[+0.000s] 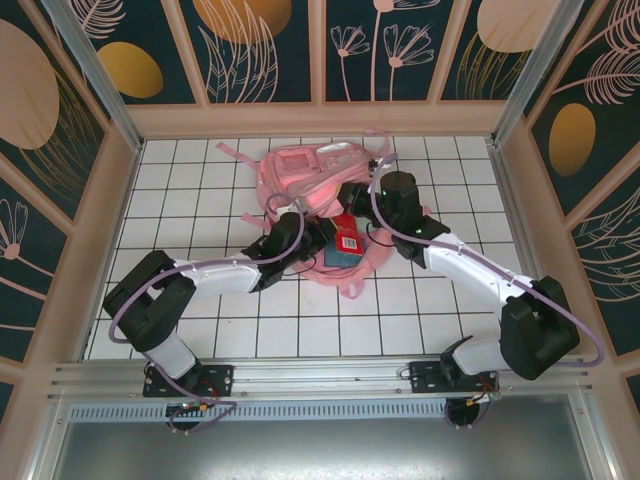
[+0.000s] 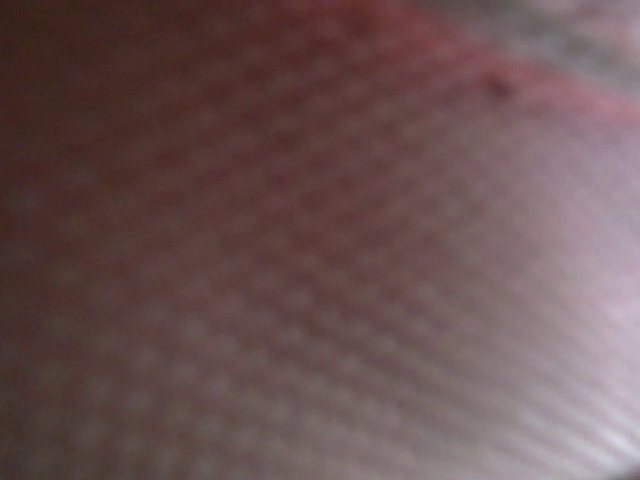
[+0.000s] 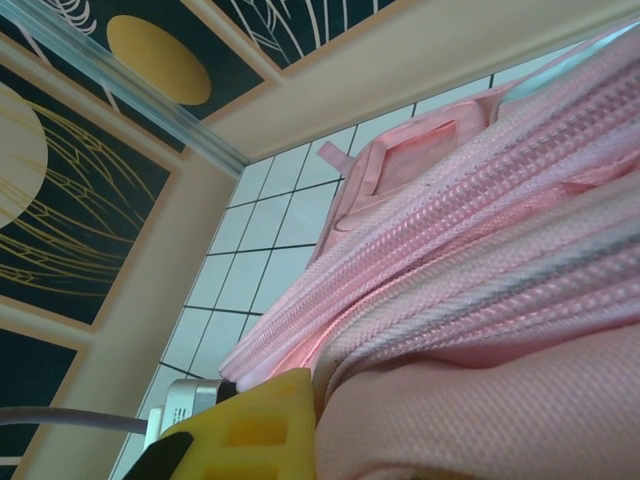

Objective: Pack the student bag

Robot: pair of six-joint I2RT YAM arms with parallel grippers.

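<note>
- top external: bright, even light from above; white tiled table [image 1: 200,310] evenly lit, shadows on it soft and faint.
- same view: straight frame rails bow slightly toward the picture edges.
- left wrist: fully out of focus and dim; weave of the student bag [image 2: 330,270] a reddish blur, darkest at left, paler toward lower right.
- right wrist: daylight-bright; bag weave crisp mid-frame, warm glow inside one fold, lower left corner soft.

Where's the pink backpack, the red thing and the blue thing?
pink backpack [image 1: 305,170]: top view, on its upper front panel.
red thing [image 1: 347,238]: top view, middle of its red face.
blue thing [image 1: 338,258]: top view, on the blue part showing below the red.
</note>
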